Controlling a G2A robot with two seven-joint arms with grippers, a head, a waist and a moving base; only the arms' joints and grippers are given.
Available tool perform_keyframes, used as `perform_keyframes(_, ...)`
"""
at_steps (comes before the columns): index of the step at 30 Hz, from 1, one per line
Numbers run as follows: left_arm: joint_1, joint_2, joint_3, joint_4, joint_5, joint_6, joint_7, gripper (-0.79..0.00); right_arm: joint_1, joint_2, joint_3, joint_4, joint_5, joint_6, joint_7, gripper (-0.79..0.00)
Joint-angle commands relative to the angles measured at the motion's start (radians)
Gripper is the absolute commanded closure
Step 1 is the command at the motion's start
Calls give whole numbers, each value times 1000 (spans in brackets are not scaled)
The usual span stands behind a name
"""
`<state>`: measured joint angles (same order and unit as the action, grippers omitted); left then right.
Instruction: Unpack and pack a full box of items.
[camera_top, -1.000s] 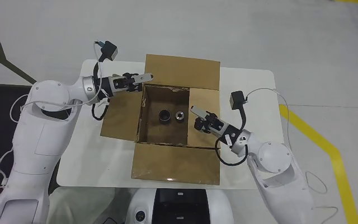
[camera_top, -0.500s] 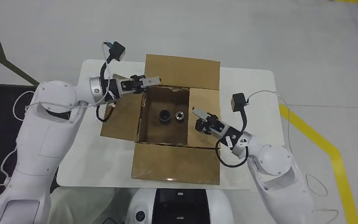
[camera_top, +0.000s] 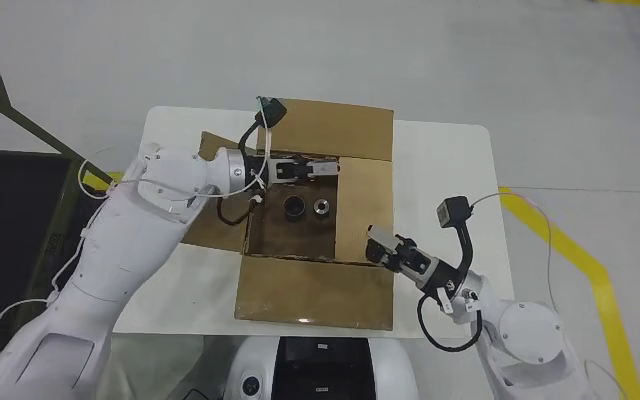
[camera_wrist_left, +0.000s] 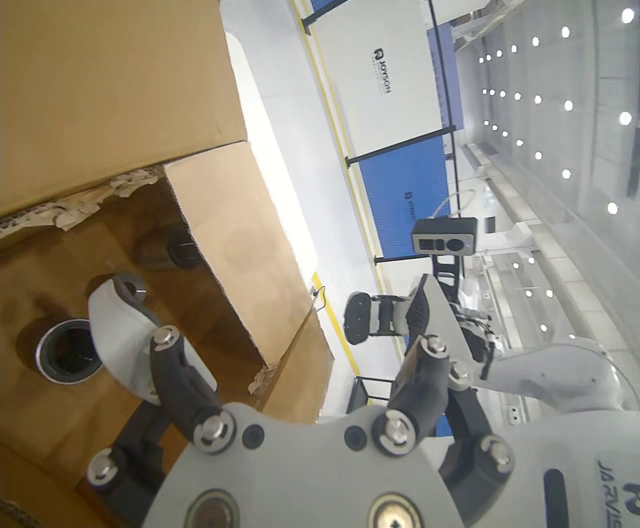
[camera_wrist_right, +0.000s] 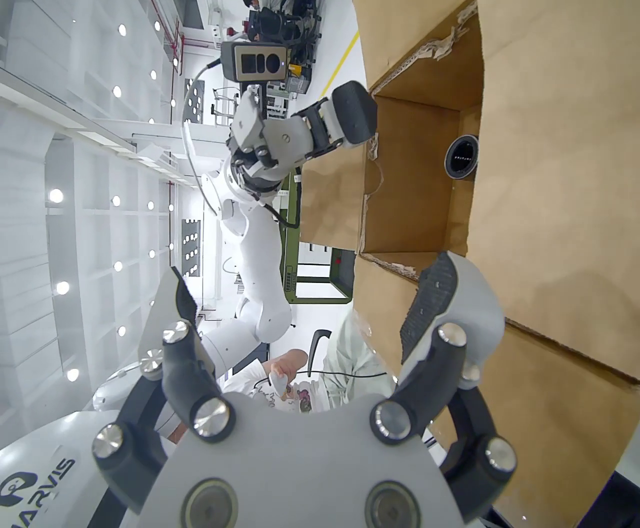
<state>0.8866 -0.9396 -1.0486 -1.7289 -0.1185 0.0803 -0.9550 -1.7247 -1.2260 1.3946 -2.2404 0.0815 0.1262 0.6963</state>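
The cardboard box (camera_top: 325, 125) stands open on the white table (camera_top: 450, 180), all flaps spread. On its floor sit a dark round cylinder (camera_top: 294, 208) and a smaller silvery one (camera_top: 321, 208). My left gripper (camera_top: 320, 168) hangs open over the far side of the opening, above both items. In the left wrist view the left gripper (camera_wrist_left: 270, 310) holds nothing, and the dark cylinder (camera_wrist_left: 65, 352) lies below one finger. My right gripper (camera_top: 378, 245) is open and empty at the near corner of the right flap (camera_top: 365, 205). The right wrist view shows the right gripper (camera_wrist_right: 305, 300) outside the box, with the dark cylinder (camera_wrist_right: 462, 156) beyond.
The near flap (camera_top: 315, 290) lies flat toward the table's front edge. The left flap (camera_top: 215, 215) is partly under my left arm. Bare table shows to the right of the box (camera_top: 450, 230) and at the near left (camera_top: 170, 290).
My left gripper has swung right from the left flap's far corner to above the box opening. My right gripper has drawn back over the right flap toward the near right.
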Motion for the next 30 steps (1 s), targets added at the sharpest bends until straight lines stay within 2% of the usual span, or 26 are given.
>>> perform_keyframes(1, -7, -5, 29, 3, 41, 9, 5, -785, -6, 2, 2, 3, 2, -6, 6, -785)
perform_keyframes(14, -94, -68, 191, 112, 44, 19, 95, -785, -12, 13, 5, 39, 40, -40, 14, -785)
perform_keyframes(23, -140, -109, 256, 187, 38, 13, 159, -785, -6, 21, -8, 51, 45, -46, 36, -785)
perform_keyframes(30, -166, -125, 280, 197, 118, 28, 176, -785, 14, 25, -36, 59, 35, -40, 48, -785)
